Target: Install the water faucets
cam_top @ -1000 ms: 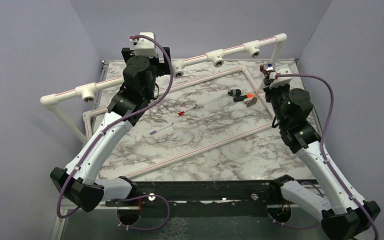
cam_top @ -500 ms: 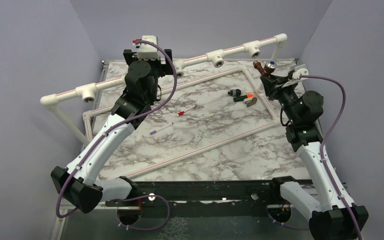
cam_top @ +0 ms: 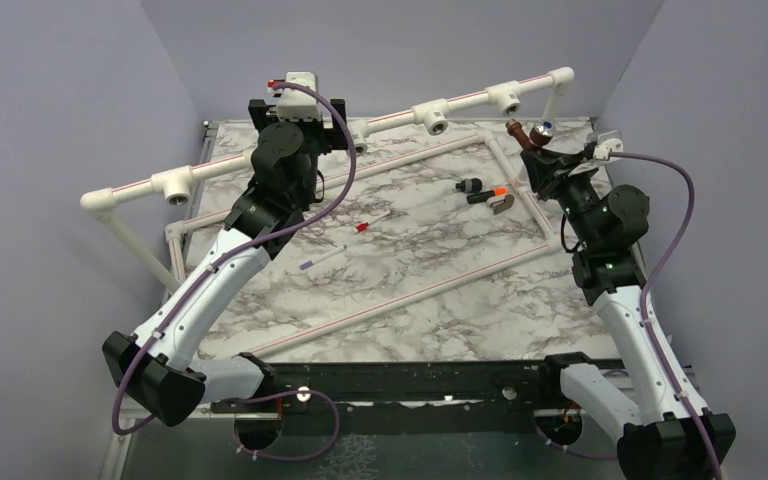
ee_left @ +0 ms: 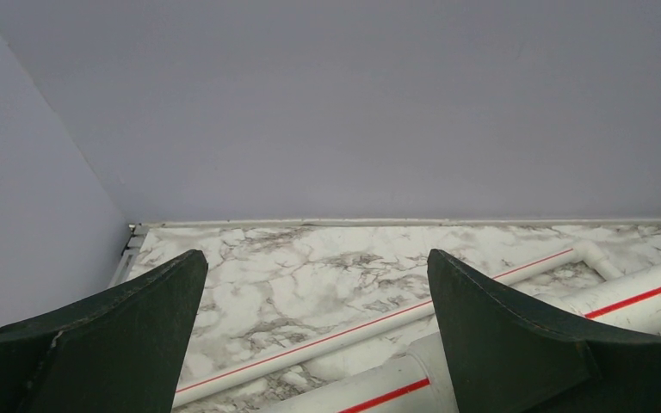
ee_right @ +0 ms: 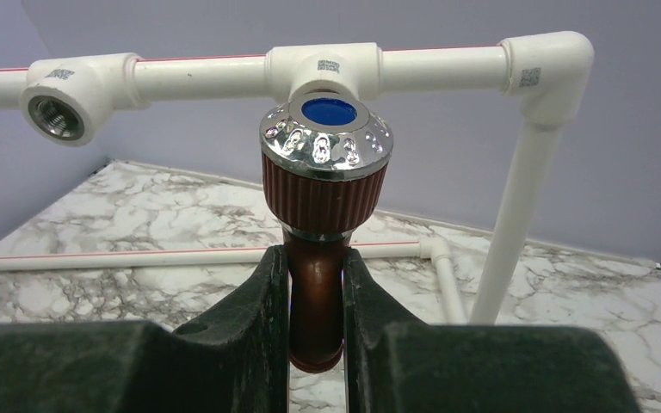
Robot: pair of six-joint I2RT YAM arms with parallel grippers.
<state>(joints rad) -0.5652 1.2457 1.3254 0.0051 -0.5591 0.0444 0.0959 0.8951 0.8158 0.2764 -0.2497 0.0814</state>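
Note:
My right gripper (cam_top: 543, 150) is shut on a copper-coloured water faucet (cam_top: 532, 133) and holds it up at the back right, just below the raised white pipe (cam_top: 465, 100). In the right wrist view the gripper (ee_right: 317, 284) clamps the brown faucet body (ee_right: 318, 284); its silvery knob with a blue cap (ee_right: 327, 138) sits right in front of a white tee fitting (ee_right: 327, 73). A second tee with a threaded hole (ee_right: 56, 107) is to the left. My left gripper (cam_top: 332, 132) is open and empty over the pipe near the back middle; the left wrist view shows the gripper (ee_left: 318, 284) spread wide above the pipe (ee_left: 379, 387).
A white pipe frame (cam_top: 440, 280) lies flat on the marble table (cam_top: 410, 320). A black and orange part (cam_top: 485, 190), a red-tipped piece (cam_top: 365, 227) and a purple-tipped stick (cam_top: 320, 260) lie on the table. Purple walls close in at the back and sides.
My right arm has turned its gripper, holding the faucet near the raised pipe; in the last half second it has barely moved. My left arm shifted slightly right.

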